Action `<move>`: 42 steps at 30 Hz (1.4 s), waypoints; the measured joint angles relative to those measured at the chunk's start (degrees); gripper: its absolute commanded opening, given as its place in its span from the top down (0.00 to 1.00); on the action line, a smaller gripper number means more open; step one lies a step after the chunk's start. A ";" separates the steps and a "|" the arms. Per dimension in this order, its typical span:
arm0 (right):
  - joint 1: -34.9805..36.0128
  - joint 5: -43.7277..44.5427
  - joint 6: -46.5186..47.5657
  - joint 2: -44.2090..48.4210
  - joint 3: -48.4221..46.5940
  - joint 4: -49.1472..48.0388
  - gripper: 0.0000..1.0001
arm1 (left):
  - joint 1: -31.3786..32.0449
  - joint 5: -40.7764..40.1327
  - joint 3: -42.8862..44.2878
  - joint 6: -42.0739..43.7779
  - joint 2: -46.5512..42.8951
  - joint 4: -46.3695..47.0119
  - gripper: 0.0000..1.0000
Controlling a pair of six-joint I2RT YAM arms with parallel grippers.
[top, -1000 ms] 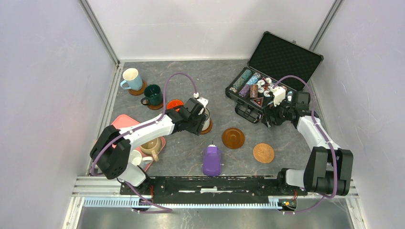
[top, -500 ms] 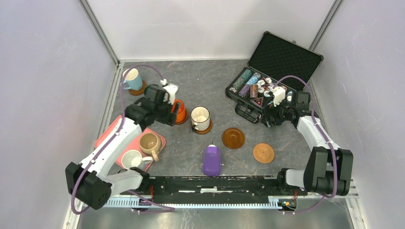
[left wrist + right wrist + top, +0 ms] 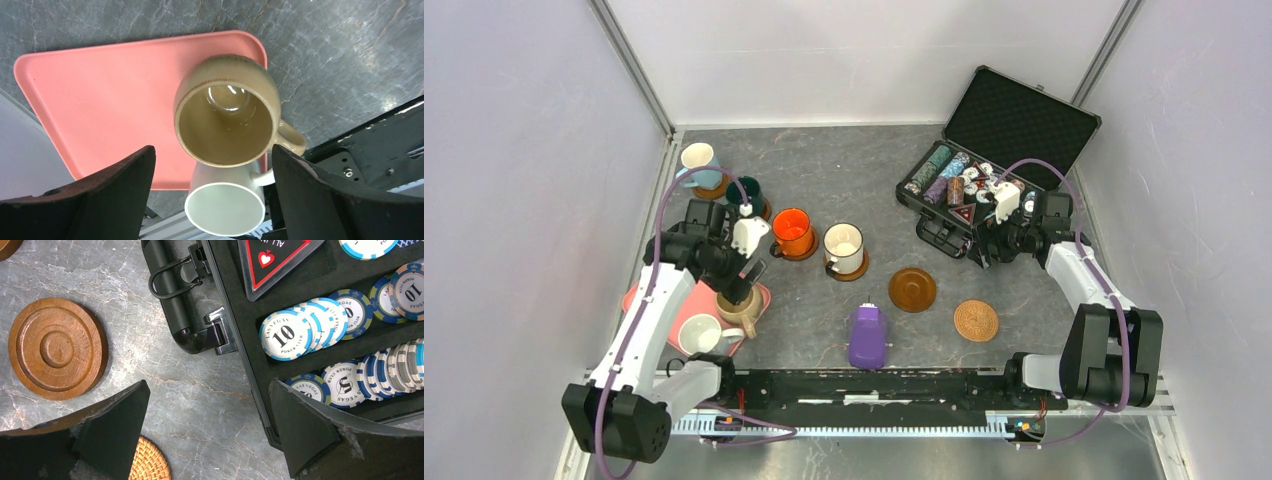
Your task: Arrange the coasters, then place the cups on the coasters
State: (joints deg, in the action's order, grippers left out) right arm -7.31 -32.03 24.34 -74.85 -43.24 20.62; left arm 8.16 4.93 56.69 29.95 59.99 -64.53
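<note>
My left gripper (image 3: pixel 736 283) hangs open over the pink tray (image 3: pixel 656 305), above the beige cup (image 3: pixel 741 311). In the left wrist view the beige cup (image 3: pixel 225 120) and the white cup (image 3: pixel 225 207) lie between my open fingers, untouched. The light blue cup (image 3: pixel 697 163), dark green cup (image 3: pixel 750 193), orange cup (image 3: pixel 792 231) and cream cup (image 3: pixel 843 246) each stand on a dark coaster. One bare dark wood coaster (image 3: pixel 912 289) and a lighter woven coaster (image 3: pixel 976 320) lie at centre right. My right gripper (image 3: pixel 984 250) is open and empty beside the case.
An open black case (image 3: pixel 1022 125) of poker chips (image 3: pixel 287 335) sits at the back right, its handle (image 3: pixel 172 280) facing the bare coaster (image 3: pixel 57 347). A purple oblong device (image 3: pixel 867 337) lies near the front rail. White walls close in left, right and back.
My left arm left the cream cup on its coaster, swung left past the orange cup, and now hovers over the tray with its jaws wider. The right arm has not moved.
</note>
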 measured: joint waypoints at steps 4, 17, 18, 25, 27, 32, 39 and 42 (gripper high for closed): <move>0.00 -0.70 0.00 0.00 0.00 -0.02 0.02 | -0.02 -2.29 -3.48 0.61 -0.59 1.38 0.00; 0.00 -1.51 0.00 -0.13 0.00 -0.04 0.02 | -0.17 -5.35 -7.48 0.55 3.45 6.47 0.00; 0.00 -1.53 0.00 -0.15 0.00 -0.02 0.02 | -0.33 -5.97 -7.48 0.55 4.00 6.93 0.00; 0.00 -1.55 0.22 -0.15 0.00 -0.02 0.02 | -3.93 -8.11 -6.60 1.11 8.41 10.78 0.00; 0.00 -1.55 0.37 -0.15 0.00 -0.02 0.02 | -5.18 -8.48 -5.90 1.60 9.88 11.91 0.00; -0.04 -1.55 0.57 -0.15 0.02 0.00 0.02 | -7.78 -9.35 -3.80 3.69 13.62 14.80 0.00; -0.09 -1.55 0.63 -0.15 0.02 0.00 0.02 | -8.11 -9.57 -3.34 5.70 14.75 18.86 0.00; -0.09 -1.55 0.83 -0.15 0.04 0.00 0.02 | -9.07 -9.99 -3.34 6.38 14.75 20.06 0.00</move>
State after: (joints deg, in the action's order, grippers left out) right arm -7.40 -33.58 25.17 -75.00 -43.20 20.62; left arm -0.91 -5.06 53.34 36.34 74.74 -44.47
